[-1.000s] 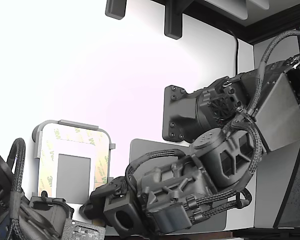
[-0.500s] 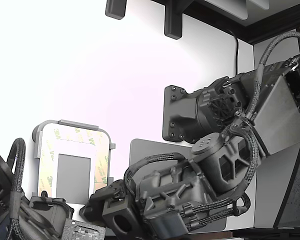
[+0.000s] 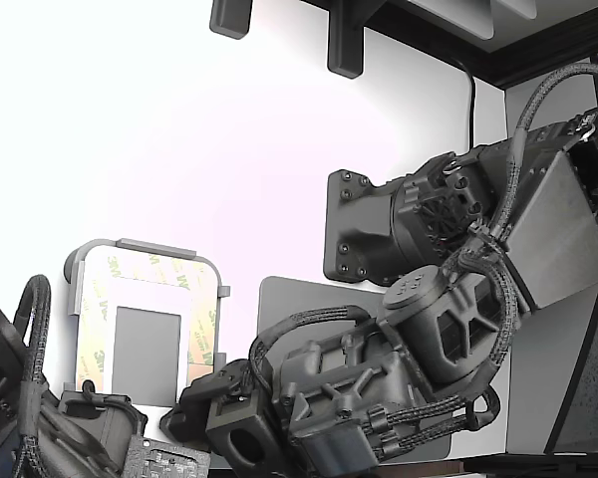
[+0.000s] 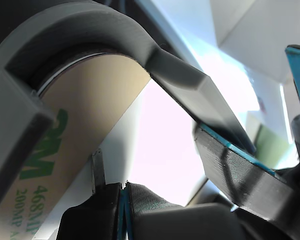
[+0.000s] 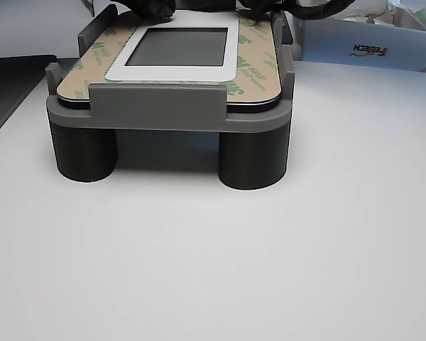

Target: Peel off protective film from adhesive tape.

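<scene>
The adhesive tape (image 3: 95, 311) forms a border round a small grey rectangle (image 3: 146, 344) in a grey holder frame (image 3: 145, 246) at the exterior view's lower left. Its cream-tan protective film with green 3M print (image 5: 259, 65) lies flat on all sides. My gripper (image 3: 184, 406) is at the holder's near right corner in the exterior view. In the wrist view the film (image 4: 80, 115) and the holder's rounded corner (image 4: 90, 30) fill the frame. The gripper's dark, blue-padded fingers (image 4: 240, 170) are closed together. I see no film between them.
A second dark arm with braided cable (image 3: 25, 398) sits at the exterior view's lower left, beside the holder. A flat grey mat (image 3: 284, 299) lies under my arm. The holder stands on round legs (image 5: 252, 160) on a white table. A white box (image 5: 362, 46) is behind it.
My arm's wrist has shifted slightly down and toward the exterior view's left. The holder and the film have not moved.
</scene>
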You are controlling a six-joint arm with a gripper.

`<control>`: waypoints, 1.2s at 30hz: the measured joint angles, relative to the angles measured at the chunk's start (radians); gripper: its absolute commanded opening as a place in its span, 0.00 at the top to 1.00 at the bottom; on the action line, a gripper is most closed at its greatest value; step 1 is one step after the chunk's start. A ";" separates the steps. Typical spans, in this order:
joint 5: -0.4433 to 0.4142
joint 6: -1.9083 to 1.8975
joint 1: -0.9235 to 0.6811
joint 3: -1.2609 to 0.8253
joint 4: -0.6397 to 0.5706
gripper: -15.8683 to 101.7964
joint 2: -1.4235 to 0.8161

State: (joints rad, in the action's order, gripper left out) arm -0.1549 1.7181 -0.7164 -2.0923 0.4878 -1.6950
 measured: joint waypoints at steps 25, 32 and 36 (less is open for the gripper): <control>0.011 -0.011 0.000 0.092 0.078 0.96 0.049; 0.011 -0.015 0.002 0.078 0.077 0.96 0.041; 0.011 -0.015 0.002 0.074 0.077 0.96 0.037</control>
State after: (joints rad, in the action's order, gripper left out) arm -0.1442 1.7027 -0.7148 -2.0187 0.5645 -1.6582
